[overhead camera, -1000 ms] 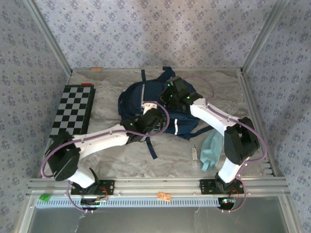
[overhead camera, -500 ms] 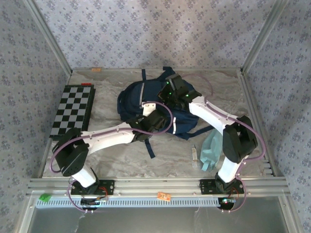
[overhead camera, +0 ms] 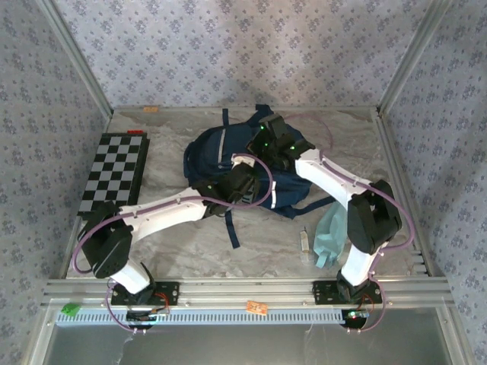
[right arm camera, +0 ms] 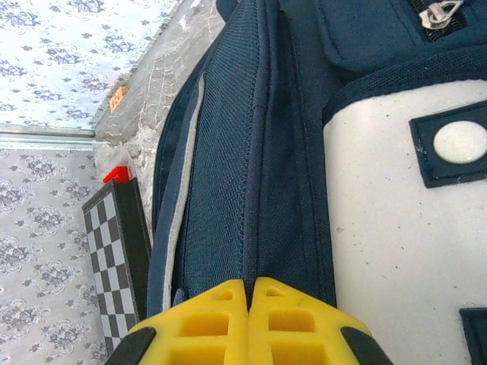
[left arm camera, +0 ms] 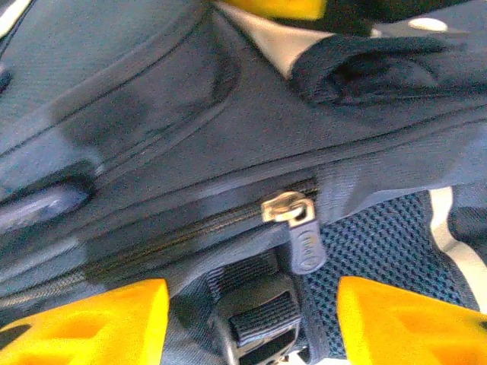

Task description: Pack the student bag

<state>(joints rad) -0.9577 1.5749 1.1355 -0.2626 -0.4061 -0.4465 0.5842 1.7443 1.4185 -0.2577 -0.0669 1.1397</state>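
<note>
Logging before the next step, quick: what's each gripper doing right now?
Left gripper: open, straddling the zipper pull, not gripping.
Right gripper: closed at the student bag; holding fabric cannot be told.

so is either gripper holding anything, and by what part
Left gripper: open, astride the bag's zipper pull, holding nothing. Right gripper: shut against the bag's side seam; whether it pinches fabric cannot be told.

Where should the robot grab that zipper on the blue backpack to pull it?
Pinch the dark pull tab, not the small silver slider. The tab hangs loose below the zip line of the backpack, pointing toward the open left gripper. Coming in from that side, with a yellow finger on either side of the tab, looks easiest.
</note>
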